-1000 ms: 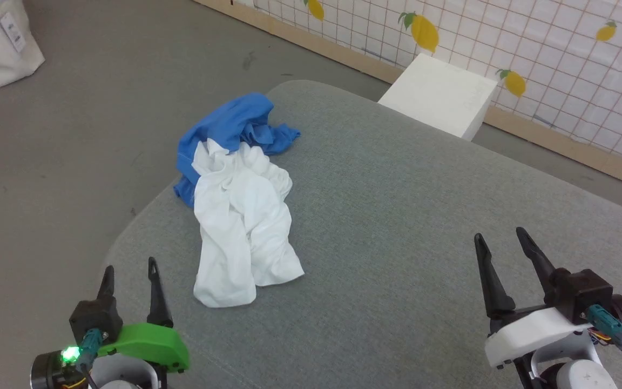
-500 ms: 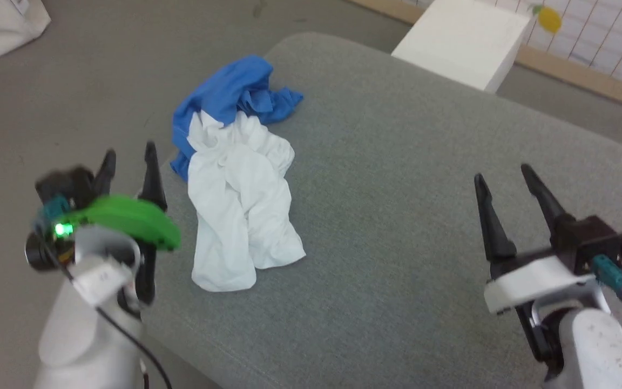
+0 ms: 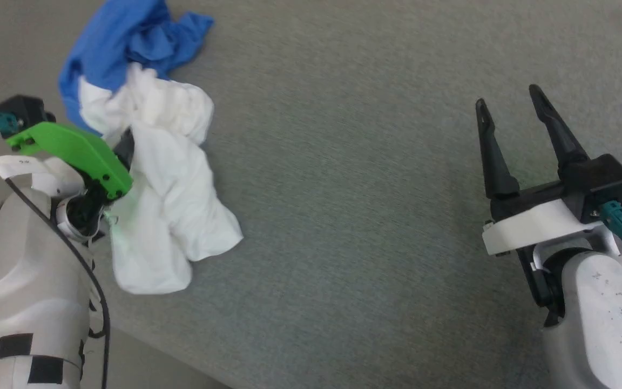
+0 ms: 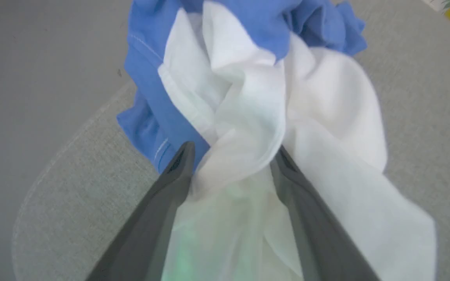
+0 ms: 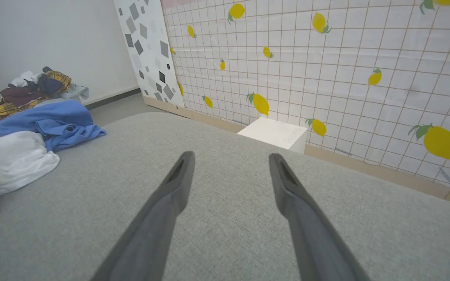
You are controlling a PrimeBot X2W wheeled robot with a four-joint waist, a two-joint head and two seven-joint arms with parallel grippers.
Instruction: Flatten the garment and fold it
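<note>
Wide-open left gripper (image 4: pixel 233 152) around a fat bunch of white cloth
The shirt (image 3: pixel 165 178) lies scrunched up by the left edge of the grey padded top (image 3: pixel 370 189). Closing here may grab many layers, so it lifts as a lump, or slides off to the floor (image 4: pixel 33 58). The right gripper (image 3: pixel 508 97), also wide open and empty, is well apart.

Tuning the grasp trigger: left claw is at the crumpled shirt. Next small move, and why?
Probably close the left claw. Its fingers are spread with a bunched white fold of the shirt between them, so a pinch looks ready; the shirt is crumpled and needs lifting to spread. The right claw is open over the bare grey pad, apart from the cloth.
</note>
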